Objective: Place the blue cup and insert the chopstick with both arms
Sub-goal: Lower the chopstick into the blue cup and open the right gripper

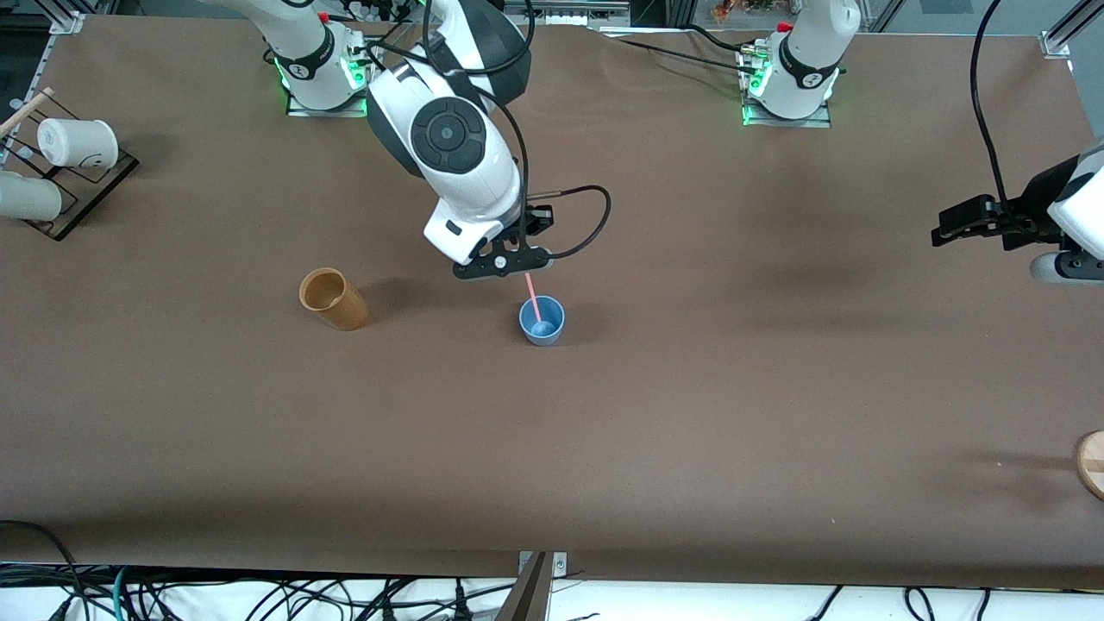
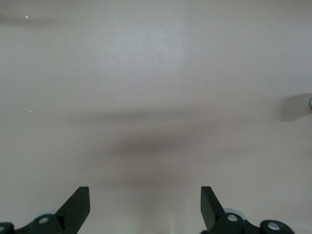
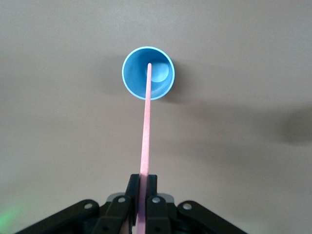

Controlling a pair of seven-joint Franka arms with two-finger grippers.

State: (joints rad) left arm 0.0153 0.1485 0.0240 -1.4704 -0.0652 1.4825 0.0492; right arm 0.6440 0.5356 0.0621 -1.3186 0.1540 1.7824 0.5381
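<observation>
We see the right gripper [image 1: 509,259] hanging over the brown table [image 1: 690,431], just above the blue cup [image 1: 542,321], and its fingers [image 3: 130,192] are pinched tight on the upper end of the pink chopstick [image 1: 532,304]. In the right wrist view the chopstick [image 3: 146,146] runs straight down from the closed fingers toward the blue cup [image 3: 147,73], and its lower tip shows inside the ring of the cup's rim, over the brighter blue bottom. We cannot tell whether the tip touches the bottom of the cup. The blue cup stands upright on the table, mouth up, near the table's middle.

We take the blue cup as our landmark. A tan wooden-looking cup [image 1: 333,299] stands upright well apart from it, toward the right arm's end of the table. Farther from the front camera than the blue cup, and at the right arm's end, two white cups [image 1: 78,142] lie on their sides on a dark rack [image 1: 82,194]. At the left arm's end, nearer to the front camera than the blue cup, a round wooden piece [image 1: 1092,463] shows at the table's edge.

The left gripper [image 1: 953,226] waits over bare table, well apart from the blue cup, toward the left arm's end. In the left wrist view its fingers [image 2: 78,207] stand wide apart with nothing between them
</observation>
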